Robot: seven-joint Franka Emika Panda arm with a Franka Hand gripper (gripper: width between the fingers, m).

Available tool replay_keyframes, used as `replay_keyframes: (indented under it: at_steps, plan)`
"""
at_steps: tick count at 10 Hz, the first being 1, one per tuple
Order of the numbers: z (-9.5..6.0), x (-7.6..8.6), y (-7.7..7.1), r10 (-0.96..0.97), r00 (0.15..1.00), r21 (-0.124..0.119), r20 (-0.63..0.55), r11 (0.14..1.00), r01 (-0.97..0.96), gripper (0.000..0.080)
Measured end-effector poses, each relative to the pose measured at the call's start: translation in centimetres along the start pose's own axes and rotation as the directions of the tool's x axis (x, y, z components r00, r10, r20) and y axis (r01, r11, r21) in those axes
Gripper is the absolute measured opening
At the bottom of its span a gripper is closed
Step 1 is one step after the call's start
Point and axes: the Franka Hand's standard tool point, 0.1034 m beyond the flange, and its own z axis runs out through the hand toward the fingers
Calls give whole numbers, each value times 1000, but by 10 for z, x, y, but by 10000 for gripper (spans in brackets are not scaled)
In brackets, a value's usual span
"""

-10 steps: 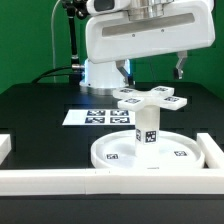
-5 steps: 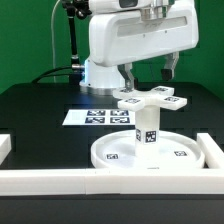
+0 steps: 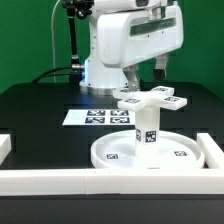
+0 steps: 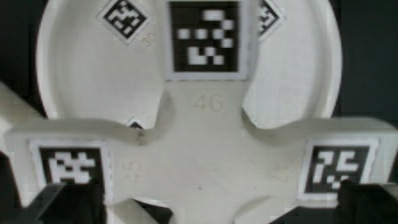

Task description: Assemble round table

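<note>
Turning the gripper (image 3: 144, 72) in place, holding wide-open, empty jaws nearly over the cross (image 3: 150, 98), already perched on the post (image 3: 146, 125) upright in the disc (image 3: 120, 142); probably lining up to grasp and twist that cross tight

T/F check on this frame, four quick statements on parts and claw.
1. The post stands upright on the disc. True.
2. The cross-shaped piece lies flat on the table beside the disc. False: it sits on top of the post.
3. The claw is shut on the cross-shaped piece. False: it is open above the piece, gripping nothing.
4. The marker board lies on the table beyond the disc in the exterior view. True.
</note>
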Motion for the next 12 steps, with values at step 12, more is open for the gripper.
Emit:
replay_keyframes:
  at_steps: [12]
  plan:
    - [18, -6, -3, -390, 915, 20, 102, 921, 390, 649]
